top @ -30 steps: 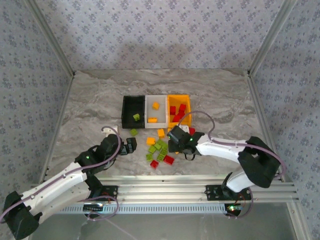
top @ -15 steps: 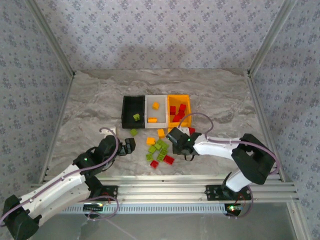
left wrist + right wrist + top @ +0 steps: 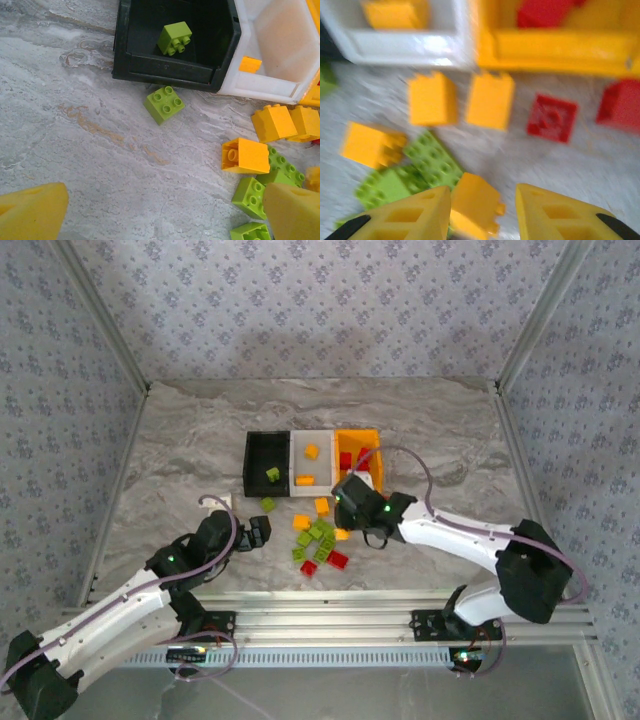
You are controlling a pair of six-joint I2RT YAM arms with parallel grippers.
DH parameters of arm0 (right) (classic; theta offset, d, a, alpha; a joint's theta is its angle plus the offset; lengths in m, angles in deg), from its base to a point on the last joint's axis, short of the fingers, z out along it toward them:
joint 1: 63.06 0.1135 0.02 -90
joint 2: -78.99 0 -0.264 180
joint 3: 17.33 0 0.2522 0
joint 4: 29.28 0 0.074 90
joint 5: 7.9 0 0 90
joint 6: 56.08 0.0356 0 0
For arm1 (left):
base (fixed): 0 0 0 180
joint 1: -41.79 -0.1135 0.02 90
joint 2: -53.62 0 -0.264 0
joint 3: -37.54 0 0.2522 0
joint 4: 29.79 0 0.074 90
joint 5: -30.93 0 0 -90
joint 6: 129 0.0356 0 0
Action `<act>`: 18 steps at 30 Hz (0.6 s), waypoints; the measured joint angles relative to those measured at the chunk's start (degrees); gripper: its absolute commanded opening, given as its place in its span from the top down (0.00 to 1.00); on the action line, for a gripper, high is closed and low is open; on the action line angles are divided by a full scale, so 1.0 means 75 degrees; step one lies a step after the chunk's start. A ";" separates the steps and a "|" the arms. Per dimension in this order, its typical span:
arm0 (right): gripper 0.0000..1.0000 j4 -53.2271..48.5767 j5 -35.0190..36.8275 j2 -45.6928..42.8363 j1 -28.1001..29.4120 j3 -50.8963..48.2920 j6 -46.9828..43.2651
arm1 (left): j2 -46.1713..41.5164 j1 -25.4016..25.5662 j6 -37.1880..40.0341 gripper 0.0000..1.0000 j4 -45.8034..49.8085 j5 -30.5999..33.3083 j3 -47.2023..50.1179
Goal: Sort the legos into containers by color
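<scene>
Lit soft and even from above in the top external view; moderately bright, no hard shadows, only a dim smudge low on the back wall. Low detail, slightly soft. Sharp and bright in the left wrist view on desk grain and lime brick. Blown out on the white bin, dark inside the black bin, out of focus on the left end effector fingers. Smeared by motion blur across the right wrist view, brick edges soft, glare on the white bin.

Left gripper jaws wide; right gripper jaws apart.
</scene>
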 measured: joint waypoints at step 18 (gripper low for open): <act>0.21 0.0003 -0.0411 0.1139 -0.0347 0.1105 -0.0915 | 0.0003 -0.0061 0.0009 0.00 0.0198 -0.0181 -0.0003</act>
